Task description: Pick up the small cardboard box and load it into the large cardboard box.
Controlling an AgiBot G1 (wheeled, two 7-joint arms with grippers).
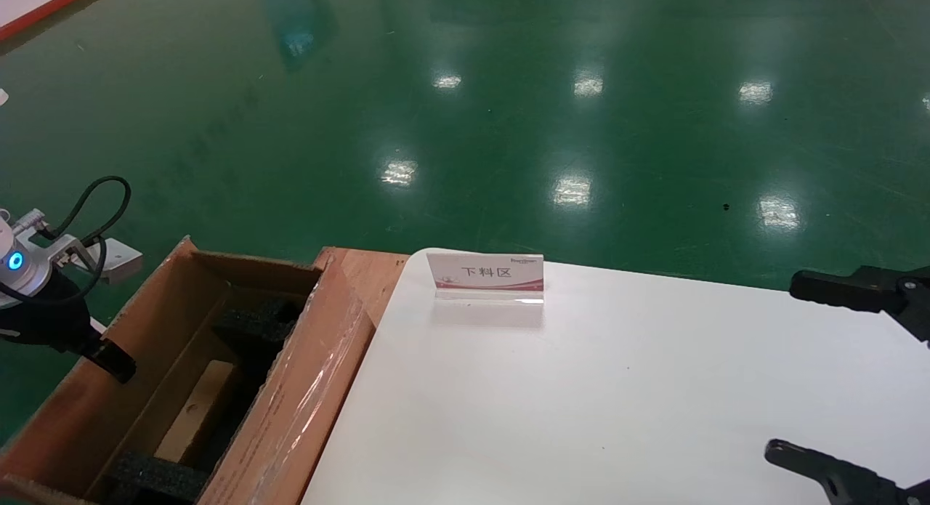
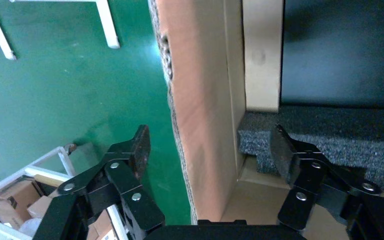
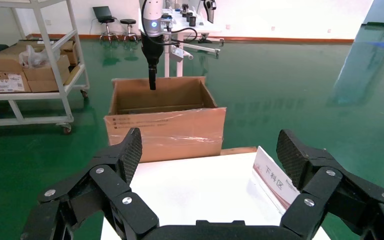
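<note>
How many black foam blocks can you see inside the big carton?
2. One foam block sits at the far end of the large cardboard box, the other at its near end. More may be hidden below the walls.

The head view looks forward and down from above — the white table [image 1: 617,389] fills its lower right, the large cardboard box [image 1: 94,410] sits at 8 o'clock. The left wrist view looks close down the carton's outer wall [image 2: 205,125], one of the left gripper's fingers [image 2: 135,150] outside and one inside. The right wrist view faces level across the table toward that same carton [image 3: 165,130] at 12 o'clock, farther off — all three share it.
</note>
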